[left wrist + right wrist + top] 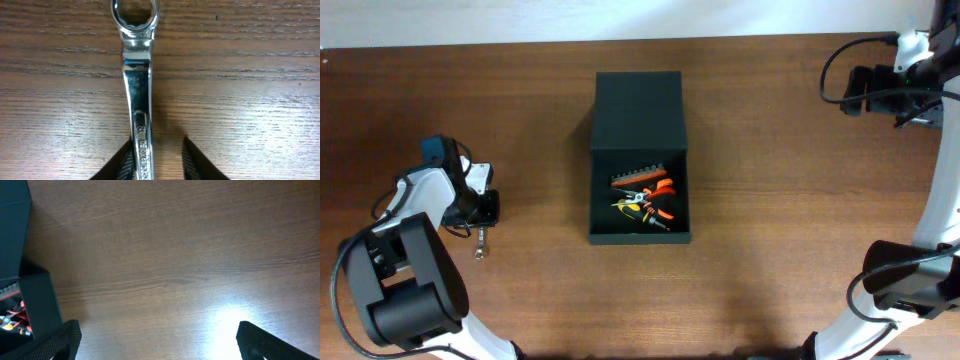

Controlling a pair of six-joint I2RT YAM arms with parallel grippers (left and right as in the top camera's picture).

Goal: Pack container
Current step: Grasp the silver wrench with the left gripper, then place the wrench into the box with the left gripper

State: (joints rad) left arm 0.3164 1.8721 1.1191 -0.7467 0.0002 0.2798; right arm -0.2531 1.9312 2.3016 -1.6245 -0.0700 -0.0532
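Overhead, the container (640, 237) sits at the middle of the table (770, 260), long side running away from the arms. Its lid (638, 105) is open and folded back on the far side. Inside, on the bottom, lie an orange strip (638, 177), orange-handled pliers (660, 192) and a small yellow-and-black tool (630, 208), all close together; what they are in detail is too small to tell. Well to the left of the container, the left gripper (480, 212) points down at the table over a wrench (479, 241). In the left wrist view the wrench (136, 100) is chrome, flat on the wood, with its ring end away from the camera. The left gripper (158, 145) straddles the shaft with its jaws apart: one finger (125, 162) is at the shaft, while bare wood shows between the shaft and the other finger. The right gripper (852, 90) is raised at the far right corner, well apart from the container. In the right wrist view the right gripper (157, 330) is spread wide over bare wood with nothing between its fingers (60, 342); the container (37, 300) shows at the left edge of that view with a bit of orange inside.
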